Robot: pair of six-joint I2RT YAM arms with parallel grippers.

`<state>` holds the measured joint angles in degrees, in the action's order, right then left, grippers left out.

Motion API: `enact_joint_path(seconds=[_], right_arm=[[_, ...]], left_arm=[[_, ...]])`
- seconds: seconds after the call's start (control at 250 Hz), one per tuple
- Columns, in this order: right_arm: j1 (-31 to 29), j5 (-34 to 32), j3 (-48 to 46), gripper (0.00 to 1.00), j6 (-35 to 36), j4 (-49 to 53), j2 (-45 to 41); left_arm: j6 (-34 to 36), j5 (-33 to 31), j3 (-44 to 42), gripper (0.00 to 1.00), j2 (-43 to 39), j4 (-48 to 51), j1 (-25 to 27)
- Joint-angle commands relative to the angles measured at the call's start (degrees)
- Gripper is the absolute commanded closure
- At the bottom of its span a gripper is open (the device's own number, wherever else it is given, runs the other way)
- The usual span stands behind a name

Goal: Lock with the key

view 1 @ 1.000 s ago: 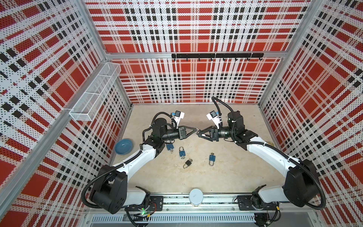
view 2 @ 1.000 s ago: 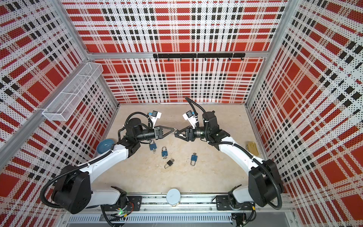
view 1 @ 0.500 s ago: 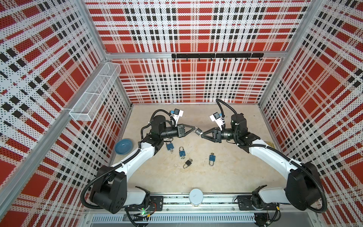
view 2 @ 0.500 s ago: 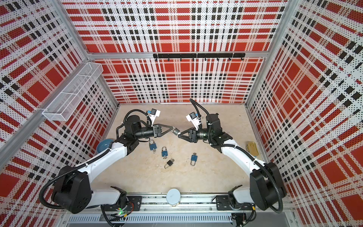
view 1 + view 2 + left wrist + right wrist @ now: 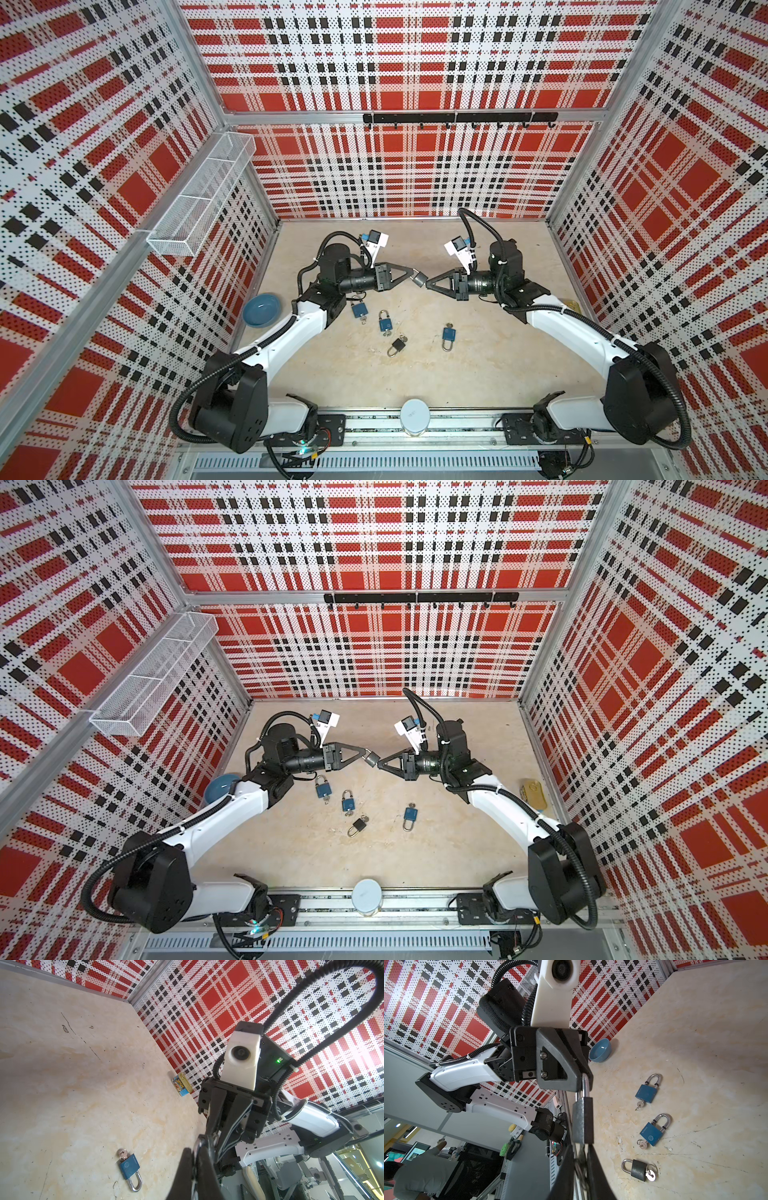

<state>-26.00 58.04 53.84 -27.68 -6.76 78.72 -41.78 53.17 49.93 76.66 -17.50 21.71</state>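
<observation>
Aloft between both grippers, clear of the floor: grey padlock (image 5: 582,1120), pinched by its shackle in the left gripper (image 5: 582,1084), fingers pressed together on the steel loop. Met from the opposite end by the right gripper (image 5: 581,1148), fingers drawn nearly together on the key (image 5: 581,1156) under the lock body. Hard to make out much of that key, just a sliver and a bit of ring between the dark fingers. Cannot tell whether the shackle sits latched.

Below the grippers, on the floor: three blue padlocks (image 5: 360,309) (image 5: 385,323) (image 5: 449,334) and one black padlock (image 5: 398,345), each with a key in its base.

Behind the left gripper, near the wall: blue bowl (image 5: 262,309), showing only bare glaze inside, and half hidden by that arm in a top view (image 5: 220,787). Behind the right gripper, against the wall: closed Spam tin (image 5: 180,1084), mostly cut off by the arm in a top view (image 5: 571,305). High above the left gripper, on the wall: wire basket (image 5: 199,199) with three compartments, showing only mesh.
</observation>
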Motion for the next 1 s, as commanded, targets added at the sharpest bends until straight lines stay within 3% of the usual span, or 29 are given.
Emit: enact_joint_path(seconds=[0.0, 0.496, 0.564, 0.64, 0.992], right_arm=[[-0.1, 1.9, 0.5, 0.88, -0.5, -4.7, 0.3], [0.0, 2.5, 0.1, 0.87, -1.5, -6.2, 1.0], [-0.1, 2.6, 0.1, 0.9, -1.4, -6.1, 1.0], [-0.1, 2.8, 0.0, 1.0, -1.4, -6.1, 1.0], [0.2, 2.1, -1.0, 1.0, -1.4, -6.3, 0.7]], left_arm=[[0.6, -0.7, 1.5, 1.0, -1.3, 0.2, 0.4], [0.9, -2.5, 1.8, 1.0, -0.7, 0.1, 2.1], [1.0, -2.6, 1.8, 1.0, -0.9, 0.1, 2.1], [1.1, -2.7, 1.9, 1.0, -1.0, 0.1, 2.3], [1.2, -2.6, 1.9, 1.0, -1.6, 0.1, 1.1]])
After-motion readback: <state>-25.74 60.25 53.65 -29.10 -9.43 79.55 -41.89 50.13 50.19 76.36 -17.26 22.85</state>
